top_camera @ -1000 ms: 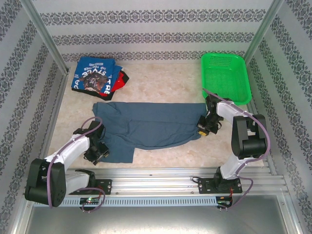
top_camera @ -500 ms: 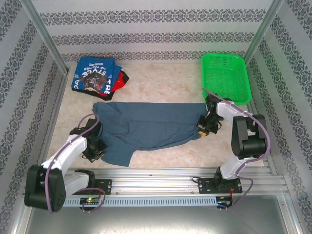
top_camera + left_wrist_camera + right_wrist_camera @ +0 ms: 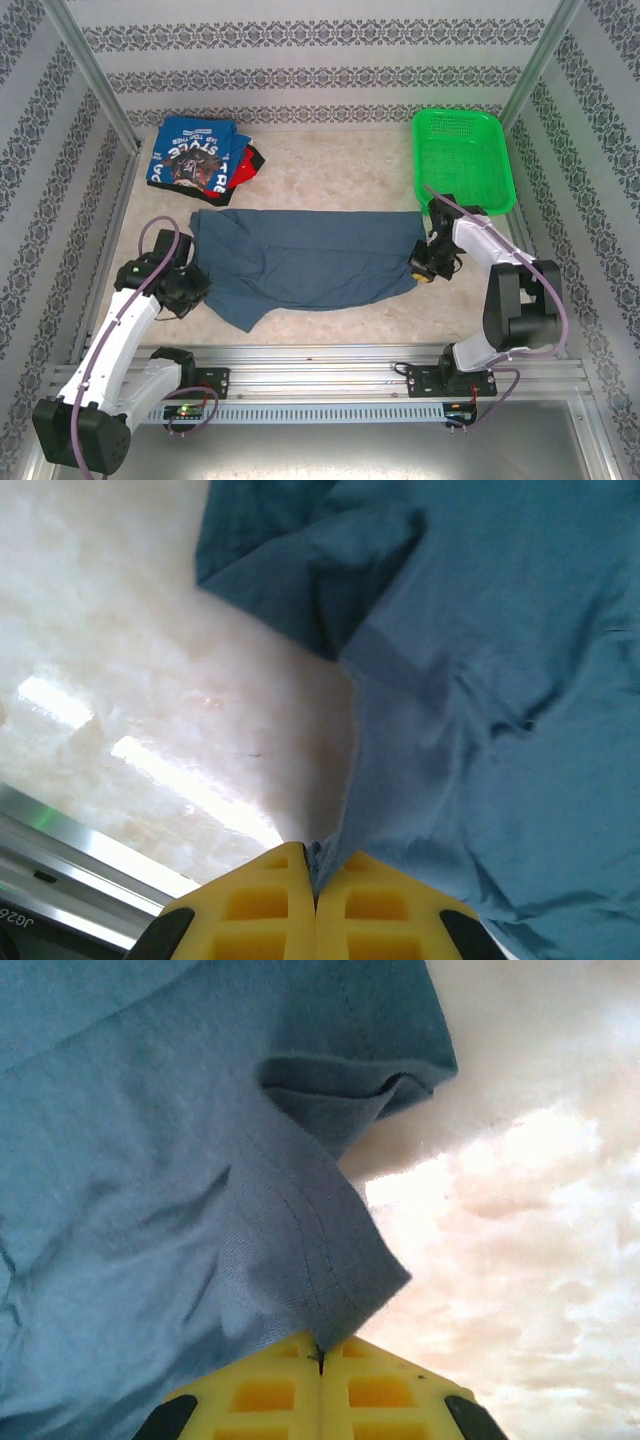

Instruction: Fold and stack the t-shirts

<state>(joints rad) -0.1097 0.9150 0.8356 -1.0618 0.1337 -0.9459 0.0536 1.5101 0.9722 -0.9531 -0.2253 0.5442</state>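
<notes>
- So, the slate-blue t-shirt lies spread across the middle of the pale marbled surface, long side running left to right. It is mostly flat with some creases.
- The left gripper sits at the shirt's near-left edge. In the left wrist view its yellow fingers are pressed together, pinching a thin bit of the blue cloth edge.
- Beyond that pinch, the left wrist view shows a darker folded-over flap, probably a sleeve, though the close angle makes it hard to be sure.
- The shirt's near-left corner comes to a point toward the near rail.
- The right gripper is at the shirt's right end, near the near-left corner of the green mesh basket. In the right wrist view its yellow fingers are closed together on a hemmed corner of the shirt, with the stitching visible.
- The pile of other t-shirts sits at the far-left corner of the surface. A bright blue one with a dark graphic and white lettering is on top, with red cloth and black cloth poking out on its right side.
- The pile is near the slate-blue shirt's far-left corner, with a strip of surface between them.
- The basket stands at the far right of the surface.
</notes>
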